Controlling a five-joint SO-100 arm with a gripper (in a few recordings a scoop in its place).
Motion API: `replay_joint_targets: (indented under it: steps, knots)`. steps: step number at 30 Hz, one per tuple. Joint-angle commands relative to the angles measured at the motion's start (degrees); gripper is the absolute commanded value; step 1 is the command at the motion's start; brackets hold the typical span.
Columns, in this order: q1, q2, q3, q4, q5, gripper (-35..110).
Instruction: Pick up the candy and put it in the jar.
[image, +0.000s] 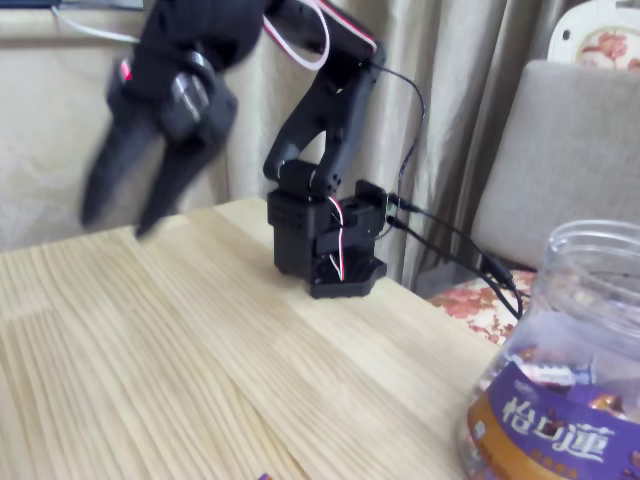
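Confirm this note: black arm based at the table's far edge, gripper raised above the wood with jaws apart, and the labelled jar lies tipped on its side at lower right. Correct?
One slip. The fixed view shows the jar standing upright, mouth up. The rest holds: the gripper is raised over the table with jaws apart.

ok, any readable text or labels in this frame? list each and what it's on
"怡口蓮": white characters on the purple label of the jar, read clearly, since all three are inside the picture.
Wrappers inside the jar: any print is too blurred to read.
The arm and the table: no text visible.
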Motion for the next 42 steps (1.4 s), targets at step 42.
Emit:
replay_joint_targets:
  steps: [42]
  knots:
    - [-24.7,-23.1,1.1,-21.5,9.8,44]
